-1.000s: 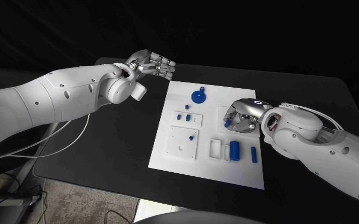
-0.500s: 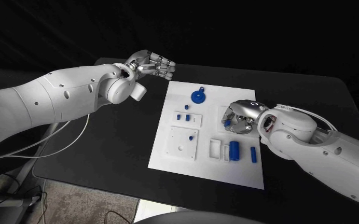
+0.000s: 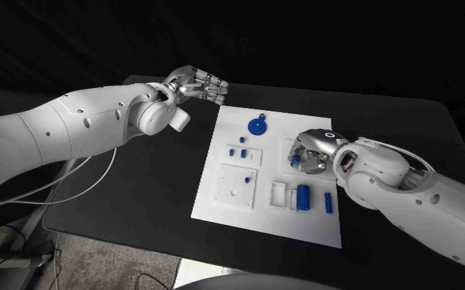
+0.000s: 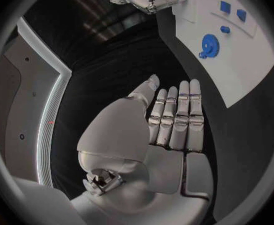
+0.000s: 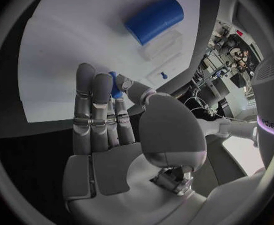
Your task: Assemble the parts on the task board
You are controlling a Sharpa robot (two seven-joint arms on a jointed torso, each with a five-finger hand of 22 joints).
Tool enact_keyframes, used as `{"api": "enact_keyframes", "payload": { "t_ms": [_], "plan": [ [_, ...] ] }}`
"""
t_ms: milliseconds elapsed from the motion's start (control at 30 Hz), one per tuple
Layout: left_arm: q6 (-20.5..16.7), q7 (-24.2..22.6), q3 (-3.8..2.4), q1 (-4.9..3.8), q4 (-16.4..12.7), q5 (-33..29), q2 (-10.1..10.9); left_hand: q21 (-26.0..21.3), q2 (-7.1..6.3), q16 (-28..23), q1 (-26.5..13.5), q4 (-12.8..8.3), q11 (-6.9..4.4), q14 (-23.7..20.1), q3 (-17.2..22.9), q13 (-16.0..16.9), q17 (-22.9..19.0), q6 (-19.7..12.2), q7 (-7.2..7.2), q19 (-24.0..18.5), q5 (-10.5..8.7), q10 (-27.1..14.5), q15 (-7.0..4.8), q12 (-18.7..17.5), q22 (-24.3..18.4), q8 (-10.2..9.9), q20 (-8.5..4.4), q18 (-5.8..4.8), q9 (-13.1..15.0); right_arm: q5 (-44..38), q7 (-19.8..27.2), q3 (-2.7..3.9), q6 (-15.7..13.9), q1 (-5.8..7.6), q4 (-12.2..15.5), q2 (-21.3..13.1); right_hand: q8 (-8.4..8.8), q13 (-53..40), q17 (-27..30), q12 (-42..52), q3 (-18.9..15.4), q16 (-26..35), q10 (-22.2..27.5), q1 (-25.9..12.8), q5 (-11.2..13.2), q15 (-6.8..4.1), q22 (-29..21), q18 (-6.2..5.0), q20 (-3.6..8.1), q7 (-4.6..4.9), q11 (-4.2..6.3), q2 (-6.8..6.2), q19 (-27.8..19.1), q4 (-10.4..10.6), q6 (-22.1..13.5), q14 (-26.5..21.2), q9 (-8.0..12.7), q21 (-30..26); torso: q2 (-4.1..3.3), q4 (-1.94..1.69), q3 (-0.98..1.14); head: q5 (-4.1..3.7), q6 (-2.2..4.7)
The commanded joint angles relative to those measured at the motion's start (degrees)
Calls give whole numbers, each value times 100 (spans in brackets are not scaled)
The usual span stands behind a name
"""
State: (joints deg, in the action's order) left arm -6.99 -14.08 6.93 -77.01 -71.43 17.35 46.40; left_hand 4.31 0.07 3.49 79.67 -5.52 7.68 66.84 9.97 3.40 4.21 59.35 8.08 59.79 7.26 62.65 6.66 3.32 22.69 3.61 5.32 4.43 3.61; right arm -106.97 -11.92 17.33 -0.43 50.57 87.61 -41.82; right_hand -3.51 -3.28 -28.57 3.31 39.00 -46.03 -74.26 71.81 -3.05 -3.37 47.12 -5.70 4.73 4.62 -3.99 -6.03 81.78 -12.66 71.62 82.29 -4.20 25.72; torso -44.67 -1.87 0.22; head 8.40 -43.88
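So a small blue part (image 5: 115, 87) is pinched between the thumb and the fingertips (image 5: 87, 72) of the right hand (image 3: 312, 152), low over the right side of the task board (image 3: 281, 223). In the right wrist view the piece is seen poking out just past the fingertips, with the other fingers held straight and close together beside it. Which slot it's meant for can't be told from here, probably the white block directly under the fingers.

The left hand (image 3: 199, 83) is kept off the board, over the black table (image 3: 145, 189) beyond the board's far left corner, fingers flat, side by side and with nothing held.

Tips for doing this step well, as a judgement:
- The part should be kept upright in the pinch and lined up over the hole before any downward push is made.
- Only light pressure should be used; if it's cocked it'll jam.
- The blue cylinder (image 5: 153, 19), lying well ahead of the fingertips next to a white block (image 5: 162, 45), shouldn't get knocked by the wrist.
- The blue gear (image 3: 257, 126), sitting beyond the fingers toward the far edge, is best left alone for now.
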Motion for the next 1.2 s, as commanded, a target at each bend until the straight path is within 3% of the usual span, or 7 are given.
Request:
{"api": "enact_keyframes", "payload": {
  "t_ms": [33,167,333,667,833,1000,1200],
  "plan": [
    [141,-28,-2,-7,-3,-30,-14,-23,-29,11,-37,29,16,-21,5,-6,7,19,17,-8,12,-20,-2,17,-5,2,22,23,0,-222,-11,-1,-365,-6,19,14,-20,-18,-27,22,73,-3,-308,13,30,-47,86,-77,50,-8,251,98,-30,-10,63,9,-11,76,2,4,-5,2,-10],
    [177,-32,-2,-6,2,-106,-19,-36,-9,11,-133,149,12,-22,-138,-4,16,14,7,15,-227,-18,9,21,-131,4,45,11,1,-244,35,2,-516,-6,-7,43,-24,-19,-45,23,21,10,-340,42,30,-53,128,-63,57,-16,263,121,-45,37,79,18,-19,89,4,2,-2,-3,-4],
    [198,-33,-1,-4,14,-149,-31,-32,53,12,-29,208,11,-27,-322,-4,25,16,4,58,-214,-17,10,21,-326,4,45,13,1,-259,46,41,-598,-6,-29,67,-23,-18,-63,22,10,27,-364,62,31,-58,164,-56,65,-21,269,107,-55,51,103,23,-25,93,4,-9,-8,-6,8],
    [182,-79,0,-3,85,-167,-78,-27,85,13,-44,290,12,-26,-462,-3,29,9,0,108,-307,-17,14,23,-557,2,53,4,0,-92,58,314,-695,51,179,90,-21,-18,-136,22,92,75,-395,66,31,-66,294,-56,76,-32,278,51,-75,72,134,42,-28,92,4,11,-12,14,23],
    [180,-80,0,-3,91,-169,-101,-12,131,13,25,344,8,-17,-573,-3,33,24,-4,182,-290,0,10,23,-875,4,47,1,1,89,112,367,-696,69,387,129,-22,-17,-161,20,109,85,-401,46,31,-68,330,-57,76,-35,279,51,-67,56,145,47,-30,83,5,8,-20,58,23],
    [162,-85,0,-4,91,-169,-152,-12,131,13,25,344,8,-17,-573,-3,33,24,-4,182,-290,0,10,23,-875,4,47,1,1,154,160,358,-650,75,529,285,-20,-17,-181,19,77,107,-390,37,29,-65,359,-58,73,-31,275,87,-59,16,137,50,-27,51,10,5,-25,140,20],
    [90,-102,0,-4,104,-169,-194,-8,129,12,36,334,9,-16,-569,-4,31,20,-3,193,-281,-5,9,22,-919,2,44,0,0,32,189,149,-679,76,582,511,-20,-17,-190,19,71,115,-389,28,29,-65,376,-61,72,-31,274,98,-49,-3,136,55,-28,35,9,0,-22,239,5]
  ]
}}
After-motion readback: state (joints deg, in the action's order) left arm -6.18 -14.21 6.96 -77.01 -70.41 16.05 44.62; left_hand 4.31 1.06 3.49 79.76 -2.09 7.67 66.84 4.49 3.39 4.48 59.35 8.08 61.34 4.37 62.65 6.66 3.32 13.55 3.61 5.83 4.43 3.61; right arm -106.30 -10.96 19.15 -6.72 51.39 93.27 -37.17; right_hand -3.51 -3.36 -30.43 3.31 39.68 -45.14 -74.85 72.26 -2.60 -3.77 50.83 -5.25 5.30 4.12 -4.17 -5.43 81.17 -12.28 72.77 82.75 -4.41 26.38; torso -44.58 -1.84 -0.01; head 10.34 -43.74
